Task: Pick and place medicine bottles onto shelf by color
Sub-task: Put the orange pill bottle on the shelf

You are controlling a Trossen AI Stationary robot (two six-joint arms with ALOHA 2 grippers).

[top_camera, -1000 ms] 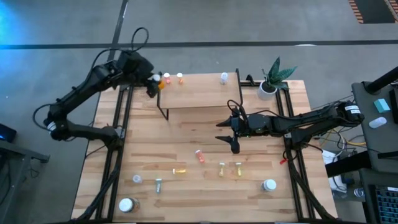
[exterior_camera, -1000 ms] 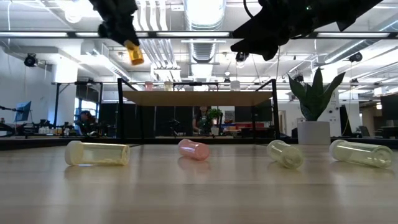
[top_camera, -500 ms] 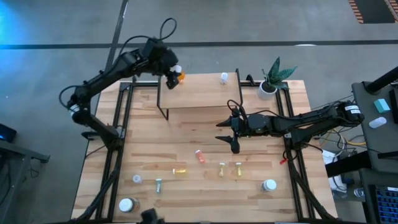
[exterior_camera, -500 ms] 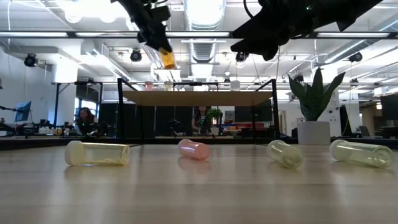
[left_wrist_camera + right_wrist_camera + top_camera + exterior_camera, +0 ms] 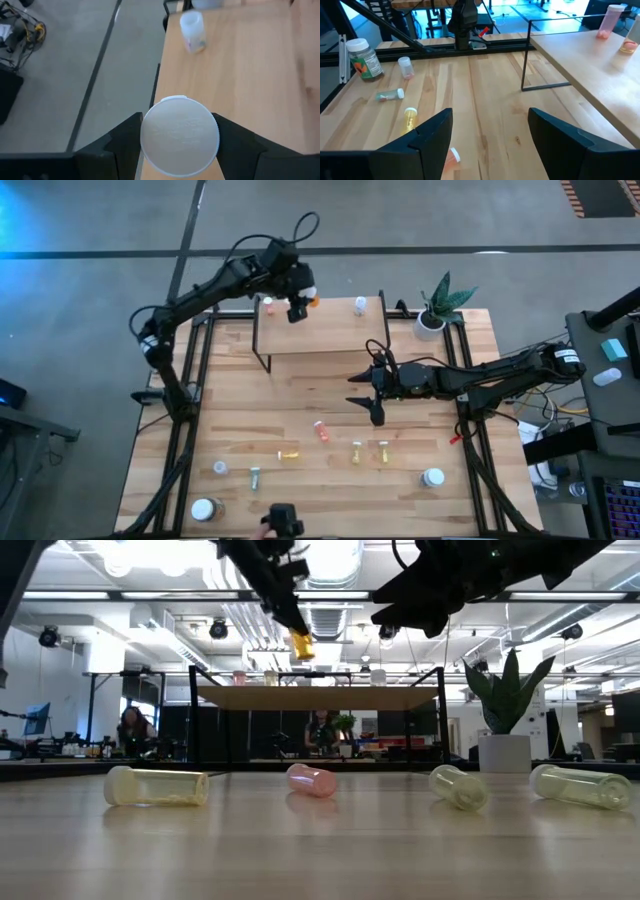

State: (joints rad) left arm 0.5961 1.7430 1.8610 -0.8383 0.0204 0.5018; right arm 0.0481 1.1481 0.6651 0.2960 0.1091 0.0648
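**Orange bottle carried over the shelf's back edge**

The left gripper (image 5: 300,302) is clamped on an orange bottle (image 5: 301,645), white cap toward the wrist camera, where the cap (image 5: 179,135) fills the gap between the two fingers (image 5: 122,142). A second ago this gripper was off the shelf's left end; half a second ago it was over the left back corner; now it hangs above the shelf (image 5: 330,330) near the back edge, left of centre. From table height the bottle hangs clear above the board, not touching it.

Just left of the gripper stands a pink bottle (image 5: 267,304) on the shelf. Well to its right stands a clear bottle (image 5: 360,305) at the back edge. The orange-tinted bottle seen beside the pink one a second ago cannot be made out now; the arm covers that spot.

The right gripper (image 5: 372,392) has not moved: it hovers in front of the shelf, fingers apart and empty. Below and in front of it lie a red vial (image 5: 321,430), an orange vial (image 5: 289,454) and two yellow vials (image 5: 357,452) (image 5: 383,450). Farther off, toward the table's front, are a clear vial (image 5: 220,468), a green vial (image 5: 254,476), a white-capped jar (image 5: 204,509) and another jar (image 5: 433,477).

A plant (image 5: 438,305) stands right of the shelf. A dark object (image 5: 283,521) at the front edge is cut off and cannot be identified; it was absent a second ago.
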